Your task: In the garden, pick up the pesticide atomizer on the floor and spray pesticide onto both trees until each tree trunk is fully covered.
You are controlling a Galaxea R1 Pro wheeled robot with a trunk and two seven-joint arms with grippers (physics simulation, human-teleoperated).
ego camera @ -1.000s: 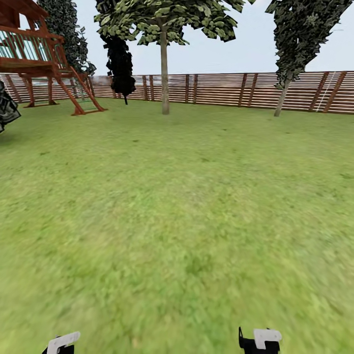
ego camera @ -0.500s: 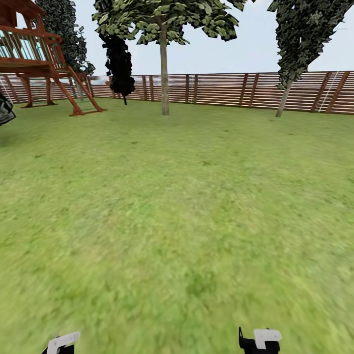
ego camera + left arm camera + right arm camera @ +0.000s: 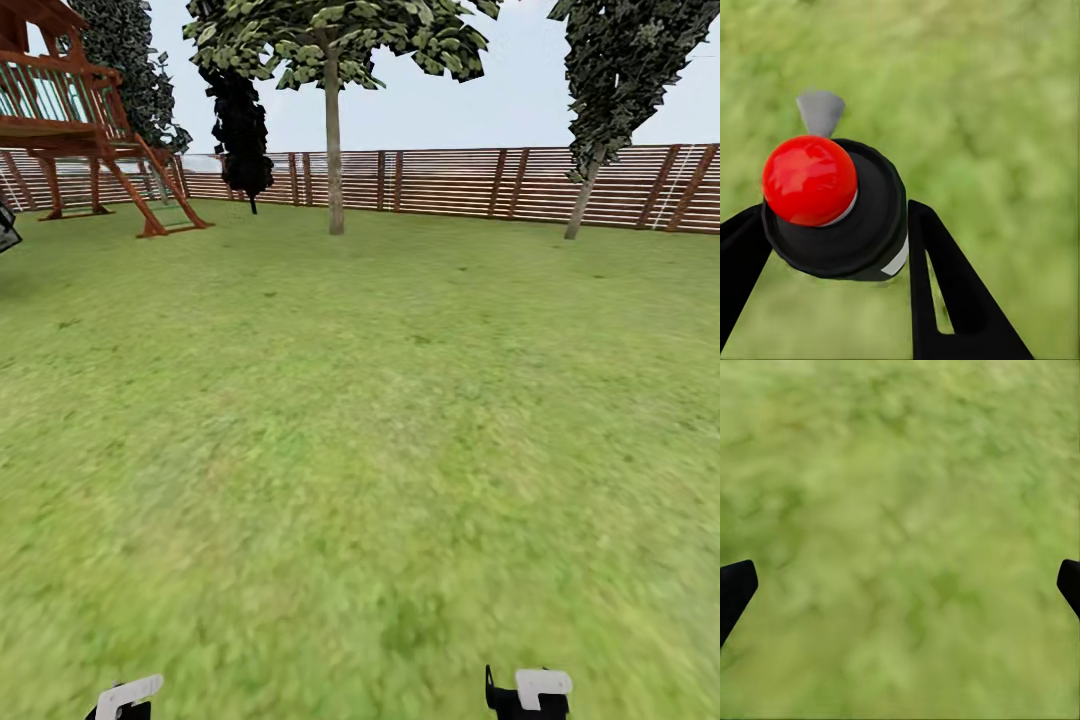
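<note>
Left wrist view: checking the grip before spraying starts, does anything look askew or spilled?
Nothing stands out. The left claw is closed on the atomizer, red cap toward the camera, grey nozzle beyond it. No white specks show over the grass.

Open green grass lawn (image 3: pixel 380 420) stretches unbroken from the robot to the far brown horizontal-slat wooden fence (image 3: pixel 450 180), leaving wide free passage ahead. A tall tree with a straight grey-tan trunk (image 3: pixel 334 150) stands alone near the fence, with grass free on both its sides. A slimmer leaning tree with a dark drooping crown (image 3: pixel 600 110) rises at the far right, well apart from it. A red-brown wooden play tower with a ladder (image 3: pixel 90 130) blocks the far left corner, and a black columnar shrub (image 3: pixel 242 130) stands between it and the straight trunk.
</note>
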